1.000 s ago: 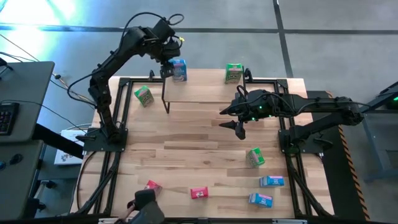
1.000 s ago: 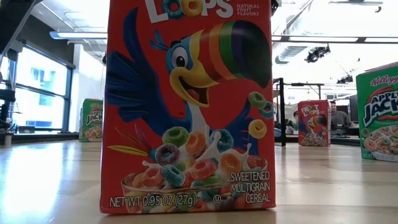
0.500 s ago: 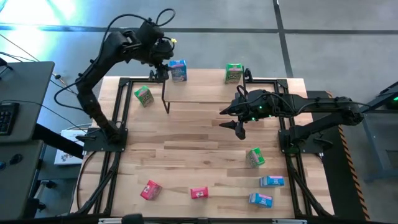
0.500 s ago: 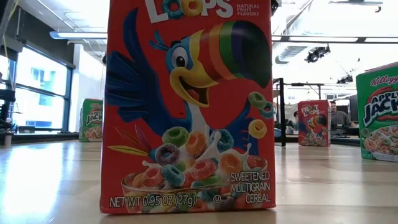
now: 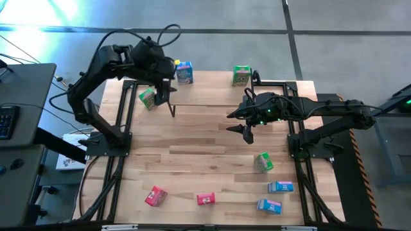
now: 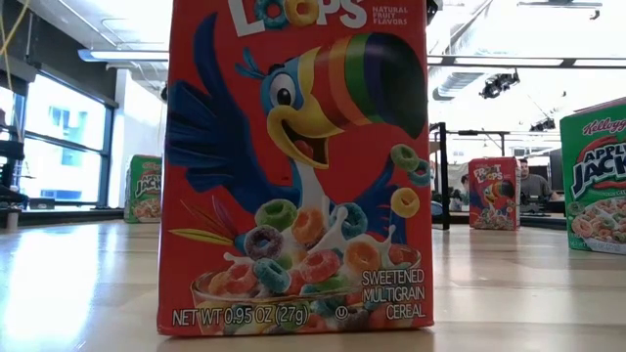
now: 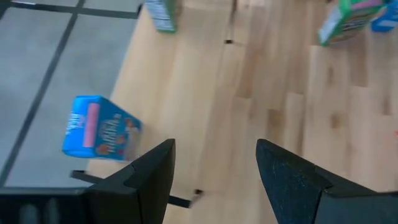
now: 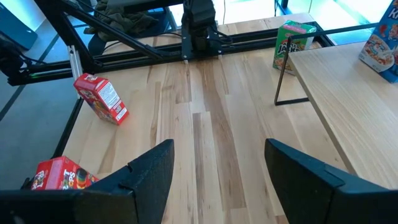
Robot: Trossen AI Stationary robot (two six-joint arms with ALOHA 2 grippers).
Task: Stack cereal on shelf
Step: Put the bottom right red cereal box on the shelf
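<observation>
The shelf [image 5: 209,96] stands at the table's far side. A blue cereal box [image 5: 184,72] stands upright on its far left corner and a green one [image 5: 241,75] on its far right corner. My left gripper [image 5: 166,95] hangs open over the shelf's left end, apart from the blue box [image 7: 99,127], with nothing between its fingers. My right gripper [image 5: 241,130] waits open above the table's middle, near the shelf's right end. Loose boxes rest on the table: green [image 5: 147,97], green [image 5: 262,162], two blue [image 5: 280,187], two red [image 5: 155,196].
In the low view one red box [image 6: 298,166] stands close in front of the camera and hides most of the table. Black arm frames run along the left and right table edges. Bare wood lies between the shelf and the near boxes [image 5: 192,147].
My left gripper has drawn back from the blue box on the shelf, toward the table's left and near side and a little up; the box stays upright on the shelf. A person's hand at the near edge has withdrawn, leaving a red box there.
</observation>
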